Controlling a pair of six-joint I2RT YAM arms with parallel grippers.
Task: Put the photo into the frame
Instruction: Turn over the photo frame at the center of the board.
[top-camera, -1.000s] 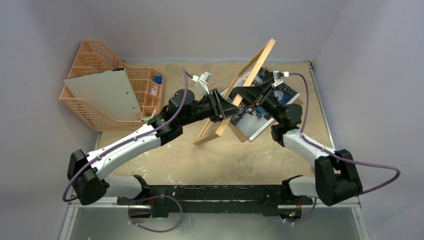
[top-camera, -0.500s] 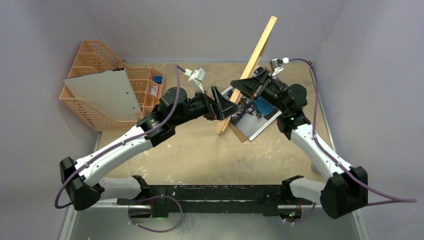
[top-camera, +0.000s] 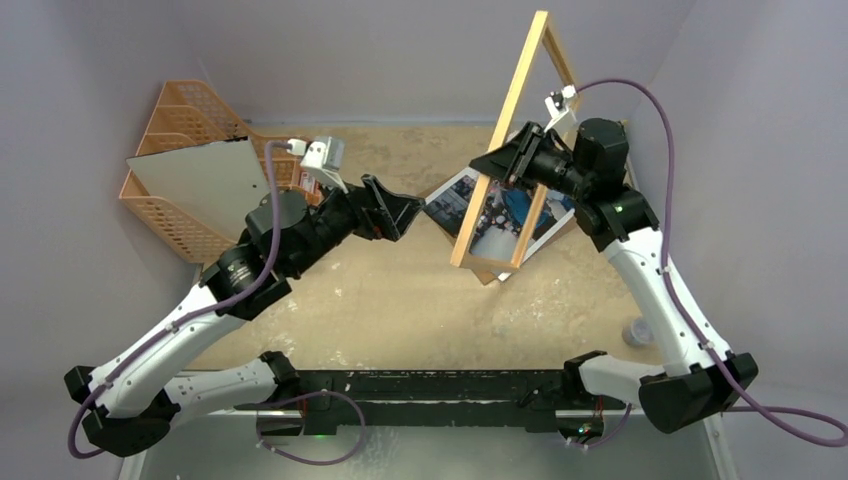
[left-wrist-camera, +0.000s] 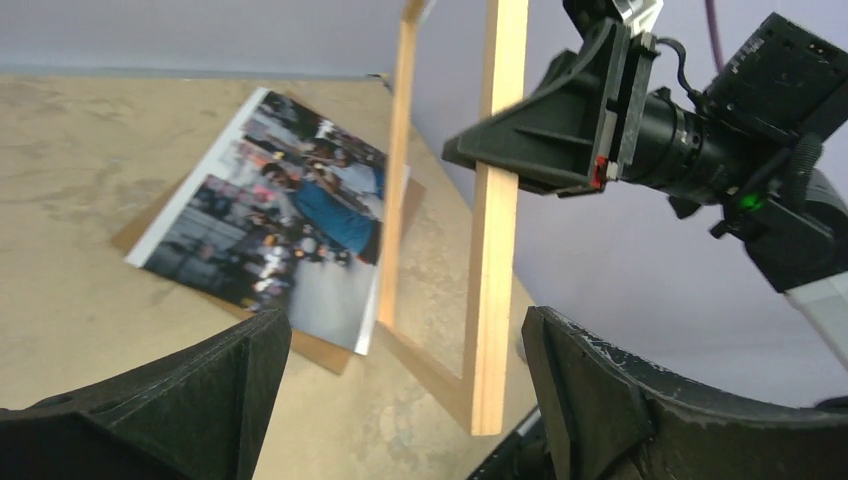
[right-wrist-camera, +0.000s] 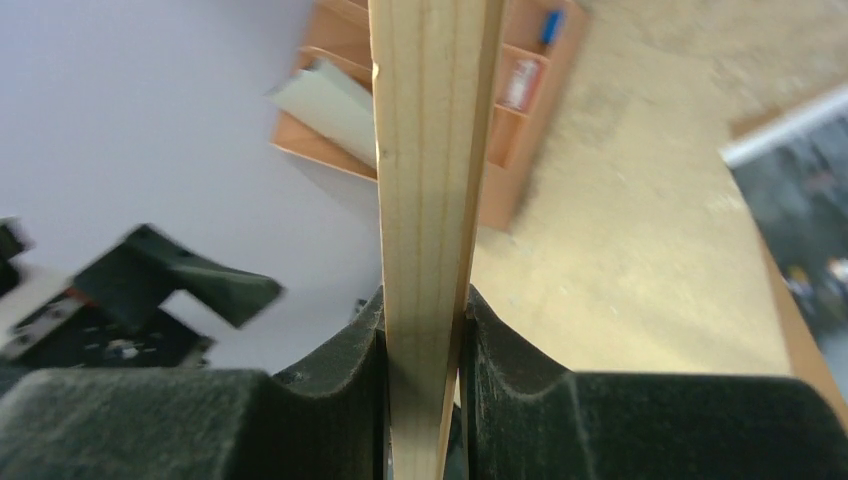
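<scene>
Two grippers are in view, and only one has a hold on anything: your right gripper (top-camera: 492, 165) is clamped on a long wooden side rail of the frame (top-camera: 514, 95), with the rail pinched tight between both fingers in the right wrist view. The frame is raised on edge and tilted, its top corner high toward the far wall and its lower rail down over the right half of the table (top-camera: 400, 300); you cannot tell whether that lower corner touches the surface. Your left gripper (top-camera: 408, 212) is spread wide with nothing between its fingers, and it sits just left of the frame, apart from it. The photo (top-camera: 447, 197) lies face up on a brown panel (left-wrist-camera: 322, 348), flat on the table right of centre, and part of it shows through the frame's opening. At the far left stands an orange mesh organizer (top-camera: 165, 225). A pale grey sheet (top-camera: 205, 185) leans in its tall slots. In the small compartments on its right side there is a blue item (right-wrist-camera: 548, 25) and a red and white item (right-wrist-camera: 518, 85), both too blurred to identify.
</scene>
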